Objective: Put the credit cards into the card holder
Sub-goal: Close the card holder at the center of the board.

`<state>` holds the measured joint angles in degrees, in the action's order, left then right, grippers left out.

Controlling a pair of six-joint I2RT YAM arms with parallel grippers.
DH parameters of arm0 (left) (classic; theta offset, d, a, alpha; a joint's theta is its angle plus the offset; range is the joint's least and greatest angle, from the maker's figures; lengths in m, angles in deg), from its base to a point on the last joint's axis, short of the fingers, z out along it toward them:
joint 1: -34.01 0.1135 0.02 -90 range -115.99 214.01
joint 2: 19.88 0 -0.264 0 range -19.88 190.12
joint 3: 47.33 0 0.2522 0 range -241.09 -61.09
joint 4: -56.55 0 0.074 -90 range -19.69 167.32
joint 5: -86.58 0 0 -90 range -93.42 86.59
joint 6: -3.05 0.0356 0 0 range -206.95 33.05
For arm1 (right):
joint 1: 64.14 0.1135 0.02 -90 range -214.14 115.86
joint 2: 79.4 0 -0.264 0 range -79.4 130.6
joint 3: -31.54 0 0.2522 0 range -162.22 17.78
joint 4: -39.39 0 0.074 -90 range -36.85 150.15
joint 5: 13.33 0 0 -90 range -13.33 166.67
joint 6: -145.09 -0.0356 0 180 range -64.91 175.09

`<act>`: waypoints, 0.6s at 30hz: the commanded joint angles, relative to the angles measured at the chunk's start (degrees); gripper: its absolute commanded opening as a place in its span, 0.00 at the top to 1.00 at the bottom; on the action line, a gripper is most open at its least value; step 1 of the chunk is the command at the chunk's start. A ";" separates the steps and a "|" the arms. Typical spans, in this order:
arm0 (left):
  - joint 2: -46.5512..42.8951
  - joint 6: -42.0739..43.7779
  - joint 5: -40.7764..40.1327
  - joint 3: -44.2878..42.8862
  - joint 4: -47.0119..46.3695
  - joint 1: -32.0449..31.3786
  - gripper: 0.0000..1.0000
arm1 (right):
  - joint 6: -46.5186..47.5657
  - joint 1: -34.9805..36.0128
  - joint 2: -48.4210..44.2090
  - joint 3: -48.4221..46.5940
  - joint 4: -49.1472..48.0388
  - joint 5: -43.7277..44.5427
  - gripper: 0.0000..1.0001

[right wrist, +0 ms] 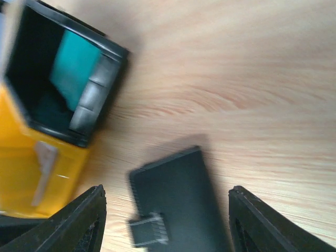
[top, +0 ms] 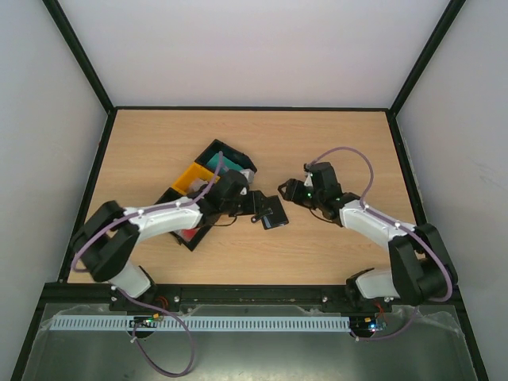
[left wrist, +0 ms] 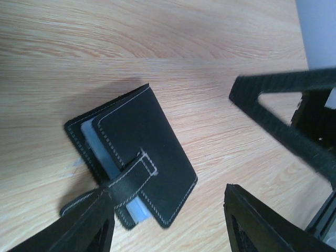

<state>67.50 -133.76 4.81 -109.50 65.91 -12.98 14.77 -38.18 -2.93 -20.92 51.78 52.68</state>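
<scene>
The black card holder (top: 274, 216) lies folded on the table, its stitched strap (left wrist: 128, 181) across one edge. A pale card (left wrist: 101, 152) sticks out between its flaps. My left gripper (top: 255, 208) is open just left of it; in the left wrist view (left wrist: 168, 231) the holder (left wrist: 147, 147) lies between and ahead of the fingers, and the left finger (left wrist: 68, 231) overlaps the strap's end. My right gripper (top: 290, 190) is open and empty above the holder's far right; in its blurred view (right wrist: 170, 226) the holder (right wrist: 178, 205) lies between the fingers. Teal cards (right wrist: 76, 65) lie in a black tray.
A black tray (top: 238, 159) with the teal cards, a yellow tray (top: 193, 178) and another black tray (top: 189, 238) with red cards stand in a row left of the holder, partly under my left arm. My right gripper's fingers (left wrist: 283, 121) show in the left wrist view.
</scene>
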 commanded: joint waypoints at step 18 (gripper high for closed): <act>16.68 3.08 1.73 -3.60 0.54 0.77 0.60 | 1.83 -1.96 12.79 6.53 -8.64 -17.27 0.39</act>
<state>82.99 -131.72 5.67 -114.35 65.71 -12.58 18.40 -40.08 8.52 -15.71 46.84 39.55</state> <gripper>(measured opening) 0.435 0.612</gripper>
